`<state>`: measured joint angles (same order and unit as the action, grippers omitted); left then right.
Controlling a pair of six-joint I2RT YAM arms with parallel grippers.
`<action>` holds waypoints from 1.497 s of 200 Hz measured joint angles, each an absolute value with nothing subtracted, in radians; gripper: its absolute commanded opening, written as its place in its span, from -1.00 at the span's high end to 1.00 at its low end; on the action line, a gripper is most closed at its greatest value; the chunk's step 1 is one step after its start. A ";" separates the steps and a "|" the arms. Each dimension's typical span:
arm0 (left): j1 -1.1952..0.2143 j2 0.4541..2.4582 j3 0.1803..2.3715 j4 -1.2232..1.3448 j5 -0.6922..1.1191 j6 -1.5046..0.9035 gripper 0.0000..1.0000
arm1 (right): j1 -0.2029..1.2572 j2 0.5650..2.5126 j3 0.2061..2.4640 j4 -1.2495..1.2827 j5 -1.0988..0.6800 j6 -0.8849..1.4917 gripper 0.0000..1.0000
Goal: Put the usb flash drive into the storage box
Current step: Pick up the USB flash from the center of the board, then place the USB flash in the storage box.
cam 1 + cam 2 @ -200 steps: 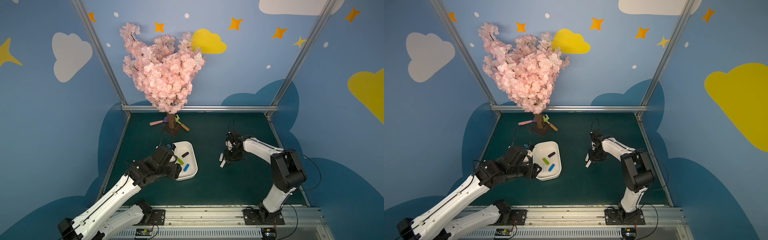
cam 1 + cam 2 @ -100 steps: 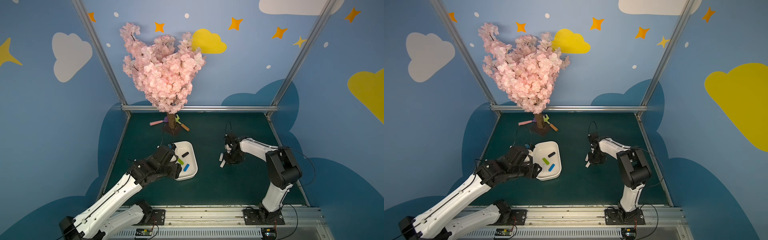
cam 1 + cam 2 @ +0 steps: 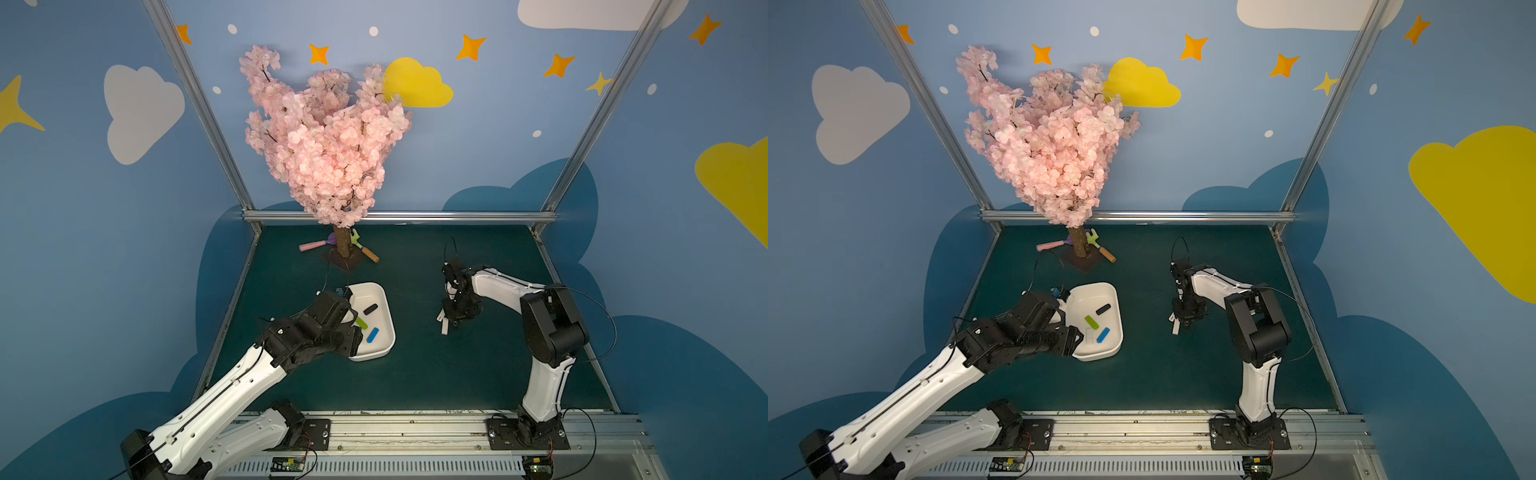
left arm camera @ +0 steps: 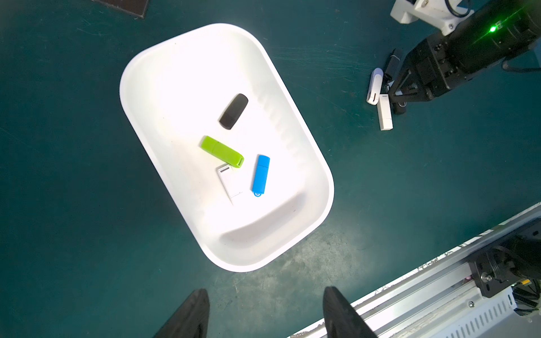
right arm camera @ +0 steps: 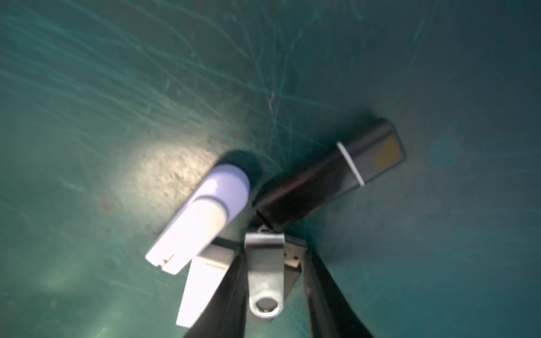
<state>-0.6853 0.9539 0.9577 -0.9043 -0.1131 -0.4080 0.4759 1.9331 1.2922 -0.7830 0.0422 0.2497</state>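
storage box (image 4: 317, 164): left gripper (image 4: 265, 292) hovers beside it, jaws spread, empty
right gripper (image 5: 272, 257): well apart from storage box, fingers (image 5: 322, 292) flanking the drive; whether clamped, cannot tell
swivel flash drive (image 5: 265, 263): on the mat (image 5: 117, 87) between those fingers, long axis along them

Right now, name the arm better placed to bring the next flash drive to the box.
Right. The right gripper grips the metal flash drive on the mat; the left gripper hangs open and empty by the box.
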 measured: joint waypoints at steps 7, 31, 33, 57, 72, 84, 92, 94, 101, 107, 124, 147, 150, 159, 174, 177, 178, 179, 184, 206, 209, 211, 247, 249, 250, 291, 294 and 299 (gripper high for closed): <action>-0.687 0.955 0.958 -0.904 -0.115 -0.408 -0.30 | 0.476 1.938 1.298 -0.783 0.043 0.249 0.37; -0.693 0.957 0.958 -0.904 -0.124 -0.408 -0.30 | 0.476 1.942 1.301 -0.786 0.045 0.249 0.42; -0.693 0.957 0.958 -0.904 -0.125 -0.408 -0.30 | 0.476 1.942 1.301 -0.786 0.046 0.250 0.43; -0.696 0.957 0.958 -0.904 -0.130 -0.408 -0.30 | 0.476 1.942 1.301 -0.786 0.049 0.249 0.57; -0.697 0.958 0.958 -0.905 -0.131 -0.408 -0.30 | 0.476 1.942 1.301 -0.783 0.049 0.249 0.70; -0.698 0.962 0.958 -0.905 -0.132 -0.408 -0.30 | 0.476 1.941 1.301 -0.781 0.046 0.247 0.76; -0.699 0.964 0.958 -0.905 -0.132 -0.408 -0.30 | 0.476 1.941 1.301 -0.780 0.045 0.247 0.77; -0.699 0.965 0.958 -0.905 -0.132 -0.408 -0.30 | 0.476 1.941 1.301 -0.780 0.044 0.247 0.77; -0.699 0.965 0.958 -0.905 -0.132 -0.408 -0.30 | 0.476 1.941 1.301 -0.780 0.044 0.247 0.80; -0.701 0.966 0.957 -0.905 -0.133 -0.408 -0.30 | 0.476 1.941 1.301 -0.780 0.044 0.247 0.81; -0.702 0.967 0.958 -0.905 -0.134 -0.408 -0.30 | 0.476 1.938 1.298 -0.778 0.044 0.247 0.88; -0.706 0.967 0.958 -0.905 -0.136 -0.408 -0.30 | 0.476 1.921 1.277 -0.758 0.039 0.247 0.90; -0.706 0.967 0.957 -0.905 -0.136 -0.409 -0.30 | 0.476 1.916 1.273 -0.755 0.038 0.247 0.90; -0.707 0.967 0.957 -0.905 -0.139 -0.409 -0.30 | 0.478 1.901 1.259 -0.752 0.031 0.247 0.90; -0.708 0.965 0.957 -0.905 -0.147 -0.410 -0.30 | 0.493 1.856 1.237 -0.752 0.014 0.244 0.88; -0.708 0.965 0.958 -0.905 -0.149 -0.411 -0.30 | 0.500 1.842 1.233 -0.753 0.010 0.243 0.88; -0.708 0.964 0.958 -0.905 -0.150 -0.411 -0.30 | 0.501 1.840 1.233 -0.753 0.009 0.242 0.88; -0.708 0.964 0.958 -0.905 -0.150 -0.411 -0.30 | 0.502 1.837 1.232 -0.753 0.007 0.242 0.87; -0.708 0.962 0.957 -0.905 -0.154 -0.412 -0.30 | 0.514 1.814 1.232 -0.754 -0.002 0.239 0.87; -0.708 0.940 0.958 -0.912 -0.186 -0.418 -0.32 | 0.586 1.706 1.247 -0.748 -0.054 0.229 0.85; -0.708 0.934 0.958 -0.914 -0.193 -0.419 -0.32 | 0.602 1.691 1.254 -0.747 -0.063 0.229 0.84; -0.708 0.931 0.957 -0.915 -0.197 -0.420 -0.32 | 0.610 1.683 1.259 -0.746 -0.067 0.229 0.84; -0.708 0.860 0.958 -0.930 -0.257 -0.438 -0.34 | 0.752 1.671 1.380 -0.699 -0.167 0.227 0.83; -0.708 0.856 0.958 -0.931 -0.260 -0.439 -0.34 | 0.759 1.679 1.390 -0.698 -0.170 0.228 0.83; -0.708 0.855 0.958 -0.931 -0.260 -0.439 -0.34 | 0.761 1.681 1.393 -0.698 -0.172 0.228 0.83; -0.708 0.826 0.958 -0.936 -0.291 -0.450 -0.35 | 0.886 1.883 1.561 -0.681 -0.203 0.232 0.84; -0.708 0.826 0.958 -0.936 -0.292 -0.450 -0.35 | 0.892 1.893 1.566 -0.680 -0.203 0.232 0.84; -0.708 0.826 0.958 -0.937 -0.294 -0.451 -0.35 | 0.902 1.914 1.575 -0.679 -0.204 0.233 0.84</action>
<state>-0.7078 0.8257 0.9577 -0.9367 -0.2935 -0.4511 0.9024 1.9141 1.5745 -0.6792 -0.2039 0.2325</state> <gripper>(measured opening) 0.676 0.205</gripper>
